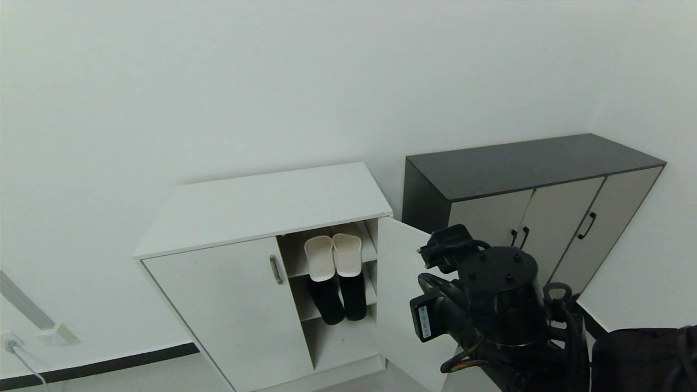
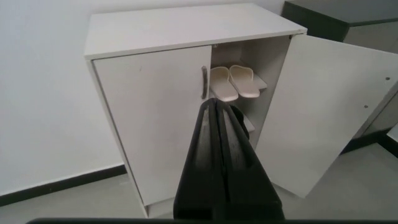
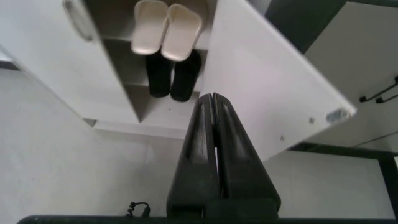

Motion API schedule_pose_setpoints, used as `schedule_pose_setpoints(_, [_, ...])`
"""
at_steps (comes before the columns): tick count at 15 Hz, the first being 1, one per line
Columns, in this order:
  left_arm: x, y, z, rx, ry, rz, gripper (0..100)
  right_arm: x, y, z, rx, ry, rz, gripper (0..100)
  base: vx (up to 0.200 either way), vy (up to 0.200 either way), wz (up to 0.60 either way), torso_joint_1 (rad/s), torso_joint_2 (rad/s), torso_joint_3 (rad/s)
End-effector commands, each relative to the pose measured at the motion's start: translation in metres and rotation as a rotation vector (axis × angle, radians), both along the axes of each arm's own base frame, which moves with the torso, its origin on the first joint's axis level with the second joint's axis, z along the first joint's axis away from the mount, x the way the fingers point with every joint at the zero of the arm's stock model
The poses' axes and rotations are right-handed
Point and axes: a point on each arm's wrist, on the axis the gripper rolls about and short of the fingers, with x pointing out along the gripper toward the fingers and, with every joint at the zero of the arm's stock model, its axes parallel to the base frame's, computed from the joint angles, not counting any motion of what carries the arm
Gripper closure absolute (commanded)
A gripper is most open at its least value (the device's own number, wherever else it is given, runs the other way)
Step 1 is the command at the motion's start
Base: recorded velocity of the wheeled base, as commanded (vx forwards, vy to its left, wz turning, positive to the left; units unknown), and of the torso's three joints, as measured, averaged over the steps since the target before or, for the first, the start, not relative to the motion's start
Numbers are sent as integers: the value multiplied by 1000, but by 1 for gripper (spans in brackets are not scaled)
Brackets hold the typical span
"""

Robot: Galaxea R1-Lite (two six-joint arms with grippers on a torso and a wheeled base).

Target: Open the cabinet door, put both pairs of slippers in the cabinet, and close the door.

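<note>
The white cabinet stands against the wall with its right door swung open and its left door closed. A white pair of slippers lies on the upper shelf, toes outward. A black pair lies on the shelf below it. My left gripper is shut and empty, held well back from the cabinet, pointing toward it. My right gripper is also shut and empty, hanging before the open door's inner face, to the right of the slippers.
A dark-topped cabinet with grey doors stands just right of the open door. A wall socket with a cable sits low on the left wall. Bare floor lies in front of the white cabinet.
</note>
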Motion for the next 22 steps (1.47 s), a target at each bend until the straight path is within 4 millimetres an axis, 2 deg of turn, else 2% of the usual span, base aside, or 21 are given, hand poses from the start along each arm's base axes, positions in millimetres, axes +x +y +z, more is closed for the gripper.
schedule_pose_setpoints(1, [0, 0, 0, 0, -1, 1, 100, 14, -6, -4, -7, 3, -46, 100, 0, 0, 0, 0, 0, 0])
schedule_pose_setpoints(2, [0, 0, 0, 0, -1, 1, 100, 23, -10, -6, -14, 0, -73, 100, 0, 0, 0, 0, 0, 0])
schedule_pose_setpoints(4, [0, 0, 0, 0, -1, 1, 100, 71, -24, -9, 0, -23, -137, 100, 0, 0, 0, 0, 0, 0])
schedule_pose_setpoints(6, [0, 0, 0, 0, -1, 1, 100, 108, -41, -13, -4, -18, -159, 100, 0, 0, 0, 0, 0, 0])
schedule_pose_setpoints(11, [0, 0, 0, 0, -1, 1, 100, 171, -69, -25, 9, 23, -214, 100, 0, 0, 0, 0, 0, 0])
schedule_pose_setpoints(14, [0, 0, 0, 1, -1, 0, 100, 189, -74, -37, 4, 34, -240, 100, 0, 0, 0, 0, 0, 0])
schedule_pose_setpoints(22, [0, 0, 0, 1, -1, 1, 100, 201, -78, -56, 1, 68, -246, 100, 0, 0, 0, 0, 0, 0])
